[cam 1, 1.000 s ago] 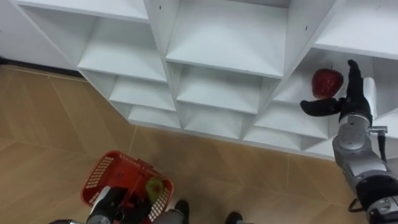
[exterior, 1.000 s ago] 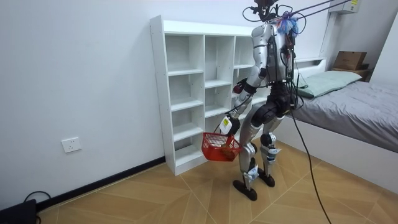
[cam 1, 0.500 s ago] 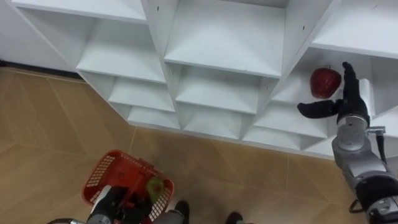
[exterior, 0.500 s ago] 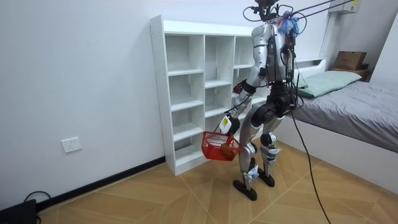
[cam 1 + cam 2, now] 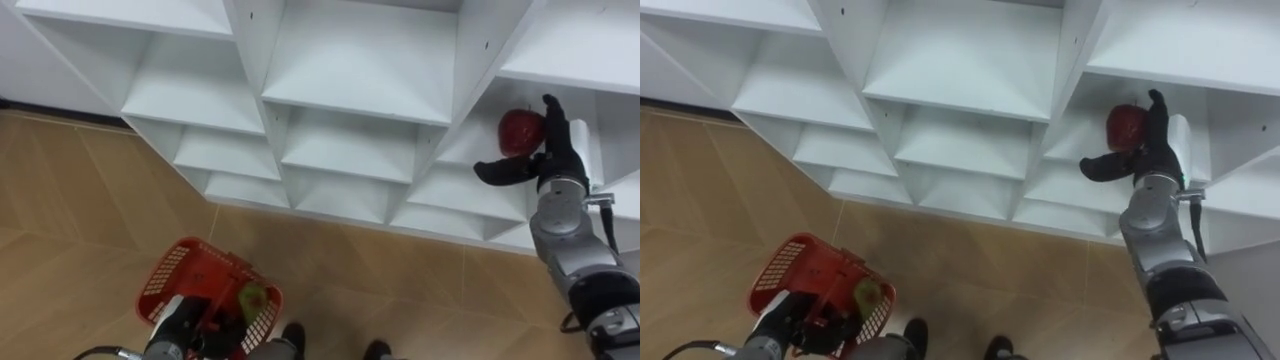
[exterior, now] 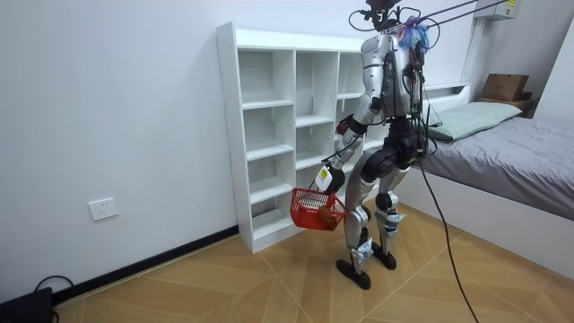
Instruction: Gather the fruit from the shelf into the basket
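Robot standing at the white shelf unit (image 6: 269, 135), left hand (image 6: 326, 176) holding a red basket (image 6: 317, 212) low, right hand (image 6: 343, 134) reaching into a shelf, bed (image 6: 516, 166) lying behind.

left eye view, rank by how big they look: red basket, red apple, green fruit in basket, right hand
1. red basket
2. right hand
3. red apple
4. green fruit, partly hidden in the basket, so its place below the apple is unsure

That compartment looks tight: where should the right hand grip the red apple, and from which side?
Probably around its round middle, from the open front: the apple sits on a shelf with a divider beside it, and the right hand is open alongside.
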Controlling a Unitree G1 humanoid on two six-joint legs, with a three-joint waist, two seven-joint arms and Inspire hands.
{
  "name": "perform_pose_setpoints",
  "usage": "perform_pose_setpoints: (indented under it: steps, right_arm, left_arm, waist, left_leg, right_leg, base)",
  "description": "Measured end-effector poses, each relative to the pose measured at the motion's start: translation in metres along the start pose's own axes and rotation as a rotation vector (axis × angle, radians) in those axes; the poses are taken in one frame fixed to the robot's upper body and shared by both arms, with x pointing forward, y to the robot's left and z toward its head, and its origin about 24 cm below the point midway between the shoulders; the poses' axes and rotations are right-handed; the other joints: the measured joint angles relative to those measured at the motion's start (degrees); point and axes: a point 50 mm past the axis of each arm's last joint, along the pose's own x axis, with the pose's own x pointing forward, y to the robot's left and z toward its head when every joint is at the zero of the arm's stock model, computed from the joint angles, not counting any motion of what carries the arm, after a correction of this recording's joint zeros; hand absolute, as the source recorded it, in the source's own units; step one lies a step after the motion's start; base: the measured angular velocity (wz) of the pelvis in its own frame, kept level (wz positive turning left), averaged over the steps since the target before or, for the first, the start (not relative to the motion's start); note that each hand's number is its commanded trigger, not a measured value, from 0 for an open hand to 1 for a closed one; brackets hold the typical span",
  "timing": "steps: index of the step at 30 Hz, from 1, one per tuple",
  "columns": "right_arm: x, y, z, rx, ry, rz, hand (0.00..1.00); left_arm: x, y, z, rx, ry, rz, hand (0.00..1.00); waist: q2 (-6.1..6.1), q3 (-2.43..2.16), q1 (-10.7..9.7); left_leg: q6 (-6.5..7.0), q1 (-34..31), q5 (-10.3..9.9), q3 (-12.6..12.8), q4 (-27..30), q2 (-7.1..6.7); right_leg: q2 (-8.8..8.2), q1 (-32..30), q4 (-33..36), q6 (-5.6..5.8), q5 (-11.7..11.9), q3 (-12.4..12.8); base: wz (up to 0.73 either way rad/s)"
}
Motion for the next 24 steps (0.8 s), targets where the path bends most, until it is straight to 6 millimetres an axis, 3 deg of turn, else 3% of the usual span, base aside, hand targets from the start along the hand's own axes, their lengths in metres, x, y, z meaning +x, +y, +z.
perform_pose_setpoints:
  steps: [4, 13, 24]
  right_arm:
    - [0.001, -0.001, 0.004, -0.029, -0.019, -0.001, 0.0]
    - [0.008, -0.004, 0.019, -0.046, -0.064, -0.016, 0.0]
    - [0.009, -0.006, 0.013, -0.065, -0.024, -0.019, 0.0]
  left_arm:
    - [0.0, 0.0, 0.001, 0.004, -0.002, 0.011, 1.0]
    - [0.0, 0.0, 0.003, 0.006, -0.015, 0.011, 1.0]
    - [0.0, 0.0, 0.005, 0.005, -0.022, 0.011, 1.0]
  waist:
    - [-0.07, 0.04, 0.0]
    - [-1.65, 0.05, 0.1]
    - [-2.12, 0.1, 0.7]
  left_leg:
    - [0.02, 0.1, 0.1, 0.0, -0.9, -0.1]
    - [-0.07, -0.1, 0.5, 0.0, -1.3, -0.12]
    - [0.03, -1.2, 0.6, -0.1, -1.1, -0.13]
  right_leg:
    - [-0.04, -0.1, -0.3, 0.03, 0.0, 0.0]
    - [-0.05, -0.4, -1.0, 0.03, 0.0, -0.1]
    - [-0.1, -1.2, -1.1, 0.14, 0.1, -0.4]
  base:
    - [0.0]
    - [0.0]
    - [0.01]
